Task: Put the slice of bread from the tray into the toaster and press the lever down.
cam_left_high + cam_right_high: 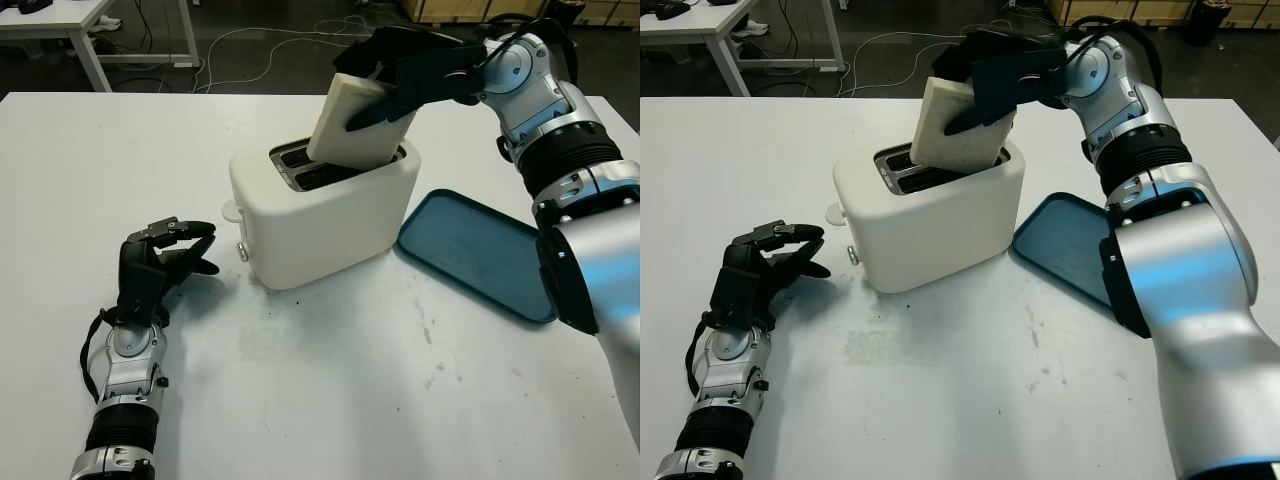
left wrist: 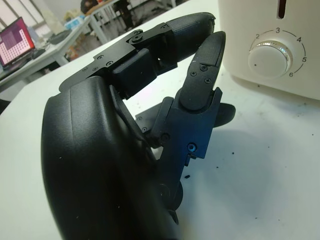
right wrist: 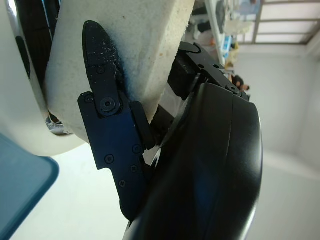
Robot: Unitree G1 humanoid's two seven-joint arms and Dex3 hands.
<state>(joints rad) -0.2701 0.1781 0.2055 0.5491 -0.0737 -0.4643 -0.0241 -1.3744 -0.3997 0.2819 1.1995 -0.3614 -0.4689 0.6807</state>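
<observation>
White toaster (image 1: 325, 215) stood mid-table, with the blue tray (image 1: 478, 252) just beside it on the robot's right, bare. Right hand (image 1: 415, 75) was clamped around the bread slice (image 1: 358, 122), which sat tilted with its lower edge still just above the toaster's slots. Right wrist view gave the close-up: a black finger (image 3: 102, 100) pressed against the slice's pale face, crumbs on the finger, with the toaster's wall and a corner of the tray behind. Left hand (image 1: 160, 265) was near the toaster's left end on the table (image 1: 120, 160), fingers curled, gripping nothing. Left wrist view added the browning dial (image 2: 270, 55), numbered, on the toaster's end face; the head views showed a small white tab (image 1: 230, 211) sticking out there.
</observation>
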